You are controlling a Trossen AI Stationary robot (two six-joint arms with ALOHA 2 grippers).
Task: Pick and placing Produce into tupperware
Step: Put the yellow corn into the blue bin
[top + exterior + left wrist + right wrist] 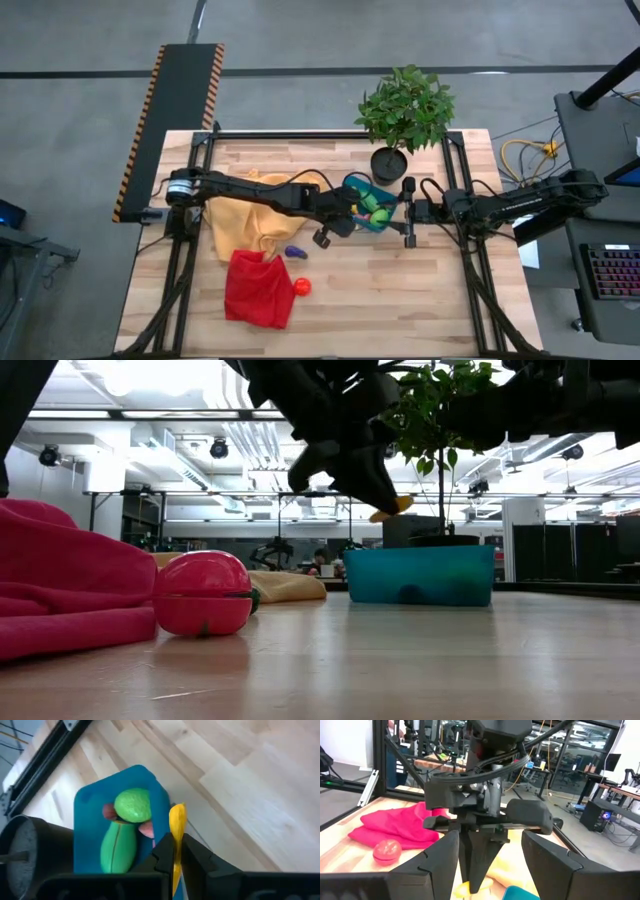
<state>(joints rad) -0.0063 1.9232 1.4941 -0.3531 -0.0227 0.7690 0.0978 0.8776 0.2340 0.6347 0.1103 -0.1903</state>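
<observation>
My left gripper (176, 851) is shut on the yellow banana (177, 820) and hovers over one side wall of the blue-teal tupperware (90, 800), which stands on the table beside the plant pot. Two green ovals (132, 805) and small pink pieces (108, 811) lie inside the tupperware. The purple piece (294, 251) and the red round one (301, 286) rest on the table near the red cloth. My right gripper (408, 212) waits open just right of the tupperware (372, 200). My left gripper pinches the banana between its two fingers (200, 854). The banana lies across the fingers, and its ends stick out on both sides of them. It is lifted clear and tilted, one end (392, 508) pointing slightly up above the tupperware's rim (420, 550).
A red cloth (258, 290) and a yellow-orange cloth (238, 225) lie left of centre, partly under the left arm. The black plant pot (388, 163) with its leafy plant stands just beyond the tupperware. Bare wood stretches along the near side and right of the red round one.
</observation>
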